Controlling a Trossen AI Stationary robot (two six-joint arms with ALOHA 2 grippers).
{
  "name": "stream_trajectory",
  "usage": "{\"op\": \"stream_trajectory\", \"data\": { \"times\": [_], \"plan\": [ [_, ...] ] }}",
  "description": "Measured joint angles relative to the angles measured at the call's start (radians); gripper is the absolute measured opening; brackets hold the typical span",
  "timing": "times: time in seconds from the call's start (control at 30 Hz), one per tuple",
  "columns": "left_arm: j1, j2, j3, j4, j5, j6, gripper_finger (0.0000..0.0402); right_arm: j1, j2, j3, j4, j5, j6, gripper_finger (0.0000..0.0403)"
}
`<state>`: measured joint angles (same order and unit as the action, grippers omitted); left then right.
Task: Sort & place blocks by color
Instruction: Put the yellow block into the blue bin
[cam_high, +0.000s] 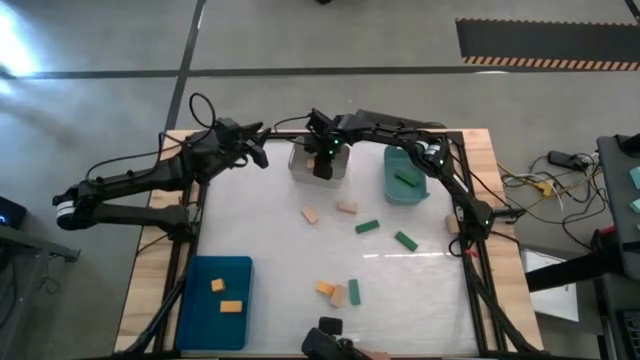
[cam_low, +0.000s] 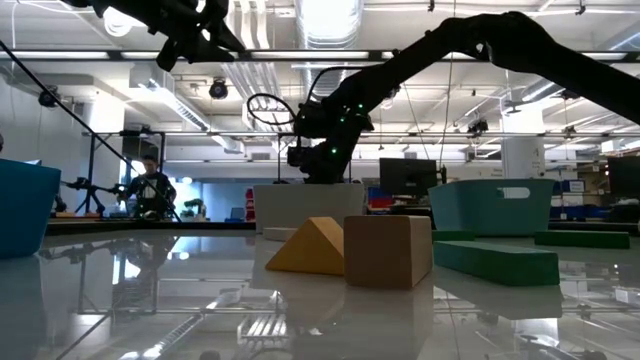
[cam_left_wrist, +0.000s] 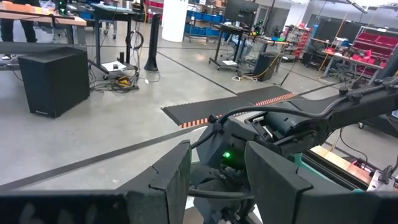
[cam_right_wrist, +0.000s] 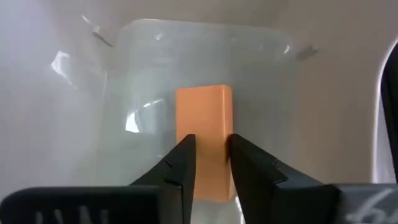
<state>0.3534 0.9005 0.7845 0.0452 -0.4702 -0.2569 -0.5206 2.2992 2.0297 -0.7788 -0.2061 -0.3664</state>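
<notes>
My right gripper (cam_right_wrist: 211, 155) hangs over the clear bin (cam_high: 297, 162) at the table's far middle, pointing steeply down. Its fingers stand a narrow gap apart, open, with nothing between them. A pale tan-orange block (cam_right_wrist: 205, 112) lies flat on the bin's floor below them. My left gripper (cam_left_wrist: 217, 180) waits level and open at the far left (cam_high: 255, 150), above the table. Loose blocks lie on the white table: tan ones (cam_high: 311, 215) (cam_high: 347, 208), green ones (cam_high: 367, 227) (cam_high: 405, 240), and an orange, tan and green cluster (cam_high: 338, 293) near the front.
A teal bin (cam_high: 390, 188) at the far right holds a green block (cam_high: 405, 180). A blue bin (cam_high: 205, 320) at the near left holds two orange blocks (cam_high: 217, 285) (cam_high: 231, 306). A dark object (cam_high: 325, 340) sits at the near edge. Cables run along the table's right side.
</notes>
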Motion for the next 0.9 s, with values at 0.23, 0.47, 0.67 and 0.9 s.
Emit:
{"op": "stream_trajectory", "data": {
  "times": [0.23,0.47,0.67,0.9],
  "plan": [
    [0.0,0.0,0.0,0.0,0.0,0.0,0.0136,0.0,-0.019,0.01,0.0,0.011,-0.008,0.0043],
    [0.0,0.0,0.0,0.0,0.0,0.0,0.0136,0.0,-0.025,0.022,-0.001,0.003,-0.005,0.001],
    [0.0,0.0,0.0,0.0,0.001,0.0,0.0136,0.0,-0.027,0.022,0.0,-0.003,0.0,0.0008],
    [0.0,0.0,0.0,0.0,0.001,0.0,0.0136,0.0,-0.027,0.022,0.0,-0.003,0.0,0.0008]
  ]
}}
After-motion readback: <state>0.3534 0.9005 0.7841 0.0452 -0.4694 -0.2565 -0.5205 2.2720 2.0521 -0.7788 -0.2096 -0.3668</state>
